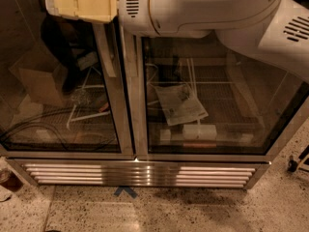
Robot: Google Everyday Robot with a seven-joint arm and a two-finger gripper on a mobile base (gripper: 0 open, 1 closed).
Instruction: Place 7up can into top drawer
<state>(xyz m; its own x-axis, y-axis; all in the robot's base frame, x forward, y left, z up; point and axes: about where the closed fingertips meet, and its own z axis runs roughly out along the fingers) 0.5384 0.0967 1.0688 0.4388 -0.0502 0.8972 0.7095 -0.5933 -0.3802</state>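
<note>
7up can unseen, boxy cream jaws top-left

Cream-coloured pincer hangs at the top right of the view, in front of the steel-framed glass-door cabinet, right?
No. The camera view shows the cream-coloured pincer at the top left, not the top right, in front of the steel-framed glass-door cabinet.
</note>
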